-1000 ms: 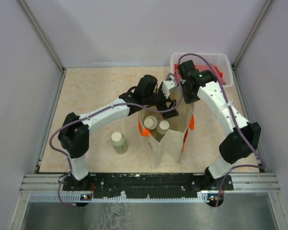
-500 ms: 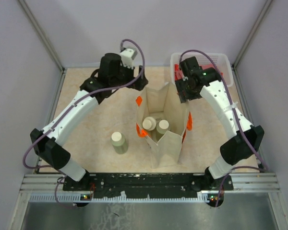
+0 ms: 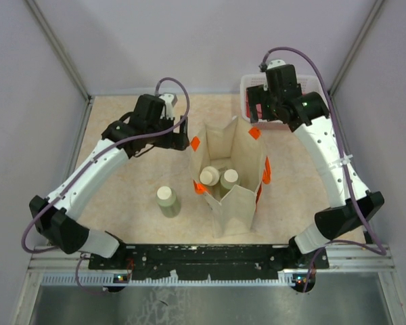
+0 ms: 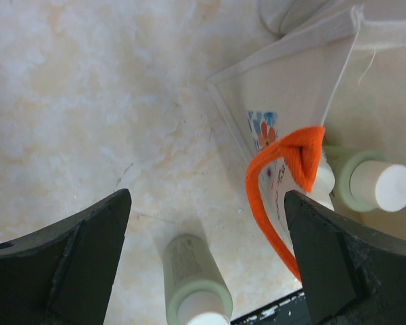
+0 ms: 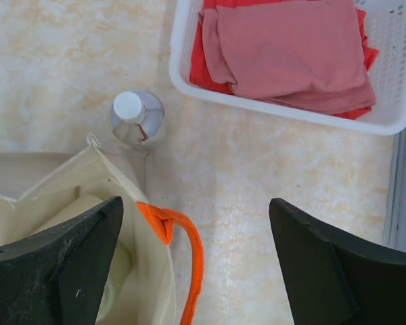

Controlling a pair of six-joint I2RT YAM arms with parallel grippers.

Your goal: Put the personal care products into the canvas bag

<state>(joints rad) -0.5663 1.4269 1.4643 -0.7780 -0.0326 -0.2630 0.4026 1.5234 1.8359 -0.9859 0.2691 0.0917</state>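
Presently the left end effector has its fingers wide apart with nothing between them. It hangs over the bench just left of the canvas bag. The right end effector is likewise spread and empty, poised above the bag's far right corner.

Directly beneath the left one, the bag's orange handle loops over the rim. Two capped bottles stand inside the bag, side by side. A sage-green bottle stands upright on the bench, left of the bag and apart from it. Below the right end effector, a clear bottle with a white cap stands on the bench just beside the bag's far corner. Beyond it is the white basket holding a red cloth, which is not part of the task.

Assessment: two products remain outside, so the work is roughly half done.

Hazards noted:
- The bag is soft and free-standing. A finger brushing its wall or catching a handle loop could fold the mouth shut or tip the bag.
- The clear bottle sits close against the fabric. A descent on the bag side may push the wall in rather than close on the bottle.
- Both loose bottles are tall and narrow. An off-centre closure could knock either over and set it rolling.
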